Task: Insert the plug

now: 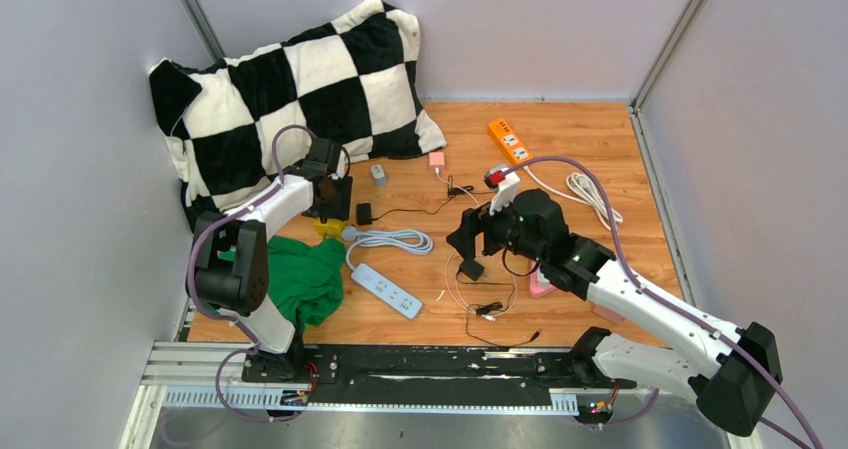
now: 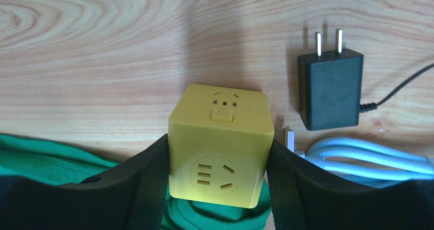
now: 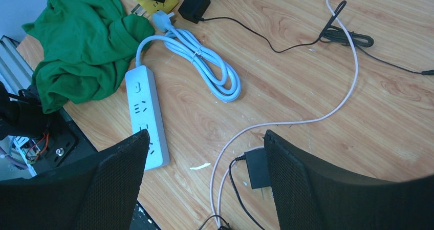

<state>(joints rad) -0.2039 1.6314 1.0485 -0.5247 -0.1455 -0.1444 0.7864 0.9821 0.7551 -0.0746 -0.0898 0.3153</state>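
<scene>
A yellow cube socket (image 2: 220,143) sits at the edge of a green cloth (image 2: 46,158), and my left gripper (image 2: 219,158) is shut on it, one finger pressed to each side. A black two-pin plug adapter (image 2: 330,89) lies flat on the wood just right of the cube. From above, the left gripper (image 1: 333,209) covers most of the cube (image 1: 330,227). My right gripper (image 3: 206,138) hangs open over the table. A second black plug adapter (image 3: 257,167) lies under its right finger, untouched, with a pink-white cable beside it.
A white power strip (image 1: 385,290) with its coiled white cord (image 1: 395,239) lies mid-table, beside the green cloth (image 1: 305,274). An orange power strip (image 1: 509,140) is at the back right, a checkered pillow (image 1: 290,89) at the back left. Thin black and pink cables cross the middle.
</scene>
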